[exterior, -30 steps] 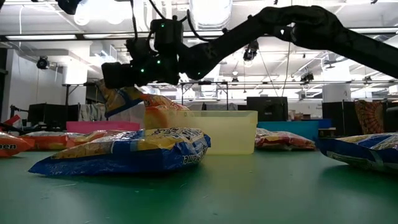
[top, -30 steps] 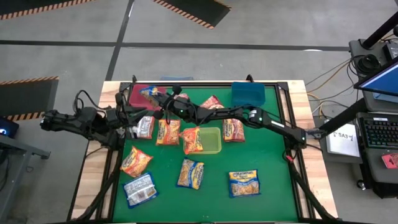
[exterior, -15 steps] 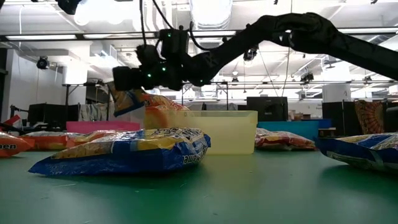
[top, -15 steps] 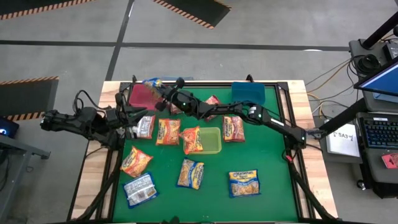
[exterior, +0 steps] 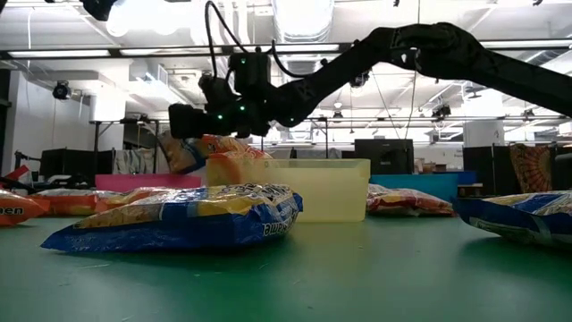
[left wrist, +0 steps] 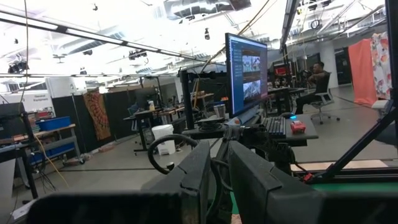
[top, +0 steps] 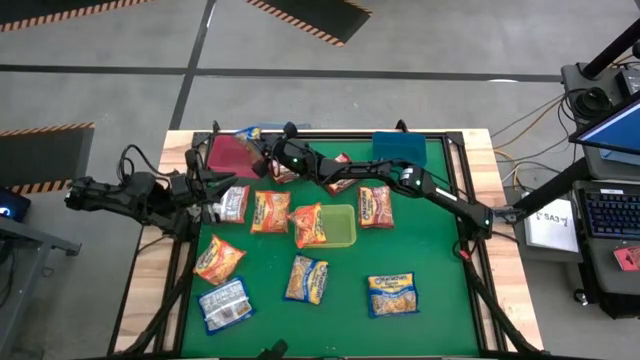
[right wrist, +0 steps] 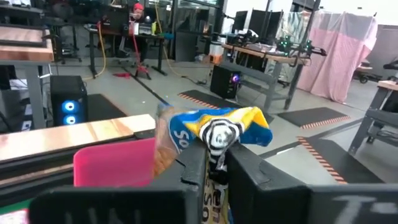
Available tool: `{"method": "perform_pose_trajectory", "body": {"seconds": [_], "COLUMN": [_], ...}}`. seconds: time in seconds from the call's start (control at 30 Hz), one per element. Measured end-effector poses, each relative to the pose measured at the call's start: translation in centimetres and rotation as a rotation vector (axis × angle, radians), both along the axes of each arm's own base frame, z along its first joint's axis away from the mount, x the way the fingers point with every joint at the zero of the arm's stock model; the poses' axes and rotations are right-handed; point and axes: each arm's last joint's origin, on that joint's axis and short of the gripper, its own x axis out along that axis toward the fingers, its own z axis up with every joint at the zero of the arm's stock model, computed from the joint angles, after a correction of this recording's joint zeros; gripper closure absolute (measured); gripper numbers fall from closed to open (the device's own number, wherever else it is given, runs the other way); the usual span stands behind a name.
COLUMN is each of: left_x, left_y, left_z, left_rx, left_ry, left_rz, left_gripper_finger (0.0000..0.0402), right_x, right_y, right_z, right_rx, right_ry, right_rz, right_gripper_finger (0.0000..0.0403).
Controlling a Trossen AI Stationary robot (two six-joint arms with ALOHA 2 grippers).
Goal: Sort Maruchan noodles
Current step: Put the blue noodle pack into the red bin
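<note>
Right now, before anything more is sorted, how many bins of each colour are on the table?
red bin: 1
blue bin: 1
green bin: 1
Total: 3

A green tabletop point(top: 430, 250) with a pale wooden border point(top: 505, 290) carried three plastic bins. A red bin point(top: 228, 155) sat at the far left corner, a blue bin point(top: 400, 150) at the far right, and a translucent yellow-green bin point(top: 343, 228) stood near the middle. Beyond the tabletop lay a grey floor with black-and-orange hazard stripes point(top: 310, 20). To the right stood a desk with a keyboard point(top: 610, 212) and a sheet of paper point(top: 553, 223). In the room behind, a computer monitor point(left wrist: 247, 71) glowed, and a pink cloth point(right wrist: 348, 53) hung over a bench.
</note>
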Motion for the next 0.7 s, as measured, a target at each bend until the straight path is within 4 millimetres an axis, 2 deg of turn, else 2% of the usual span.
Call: {"method": "perform_pose_trajectory", "body": {"seconds": [0.33, 0.7], "left_x": [0.0, 0.0], "left_y": [0.0, 0.0], "left_z": [0.02, 0.01], "left_rx": [0.0, 0.0], "left_ry": [-0.001, 0.0], "left_rz": [0.0, 0.0], "left_gripper_finger": [0.0359, 0.0359], "right_x": [0.2, 0.15], "right_y": [0.4, 0.43], "right_z": [-0.46, -0.12], "right_rx": [0.009, 0.009], "right_ry": [0.051, 0.048], "right_rz": [0.099, 0.098], "right_gripper_finger": [0.0301, 0.0313]}}
